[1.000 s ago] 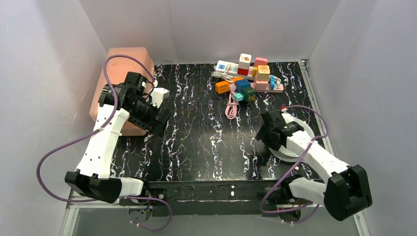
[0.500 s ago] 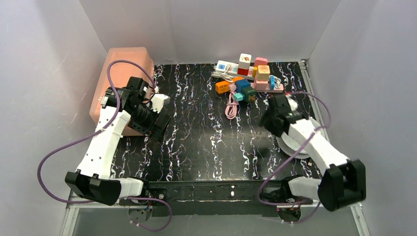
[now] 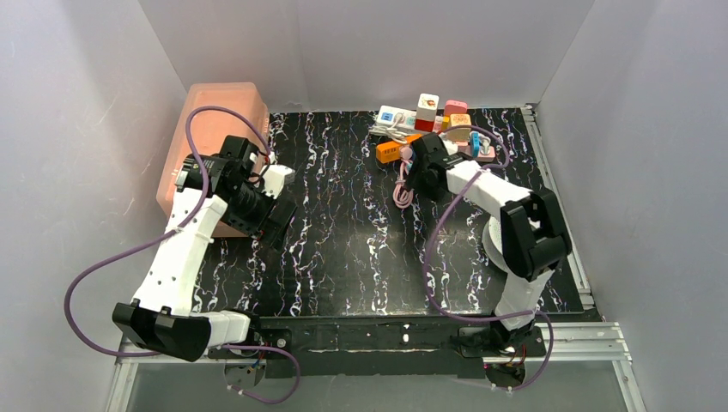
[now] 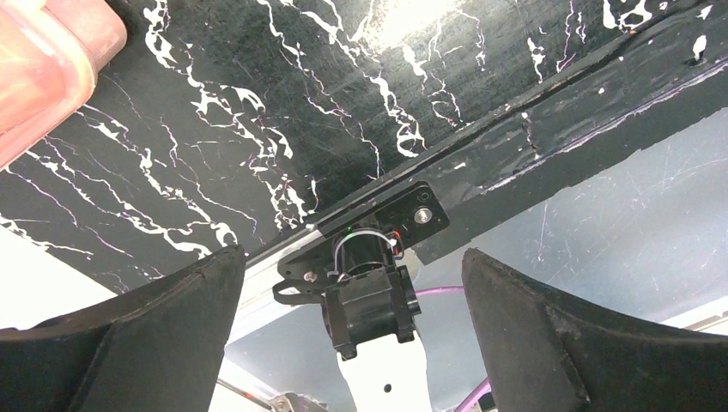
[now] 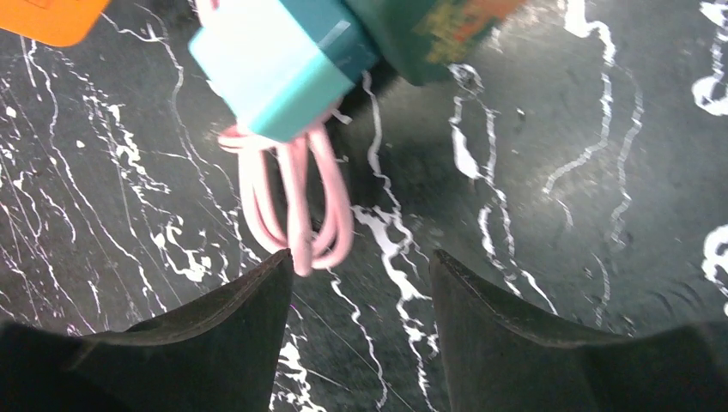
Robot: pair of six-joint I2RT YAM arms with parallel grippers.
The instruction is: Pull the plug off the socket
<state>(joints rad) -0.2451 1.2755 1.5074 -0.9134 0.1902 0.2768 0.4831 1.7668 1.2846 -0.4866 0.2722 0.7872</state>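
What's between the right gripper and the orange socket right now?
Right wrist view: the looped pink cable and a teal plug lie between the open right gripper and the orange socket.

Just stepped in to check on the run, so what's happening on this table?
The right pincer, stretched out to the far cluster of power strips, is open over the pink cable loop and teal plug beside the orange socket. It grips nothing yet. The left pincer hangs open and empty over the table, on its left side.
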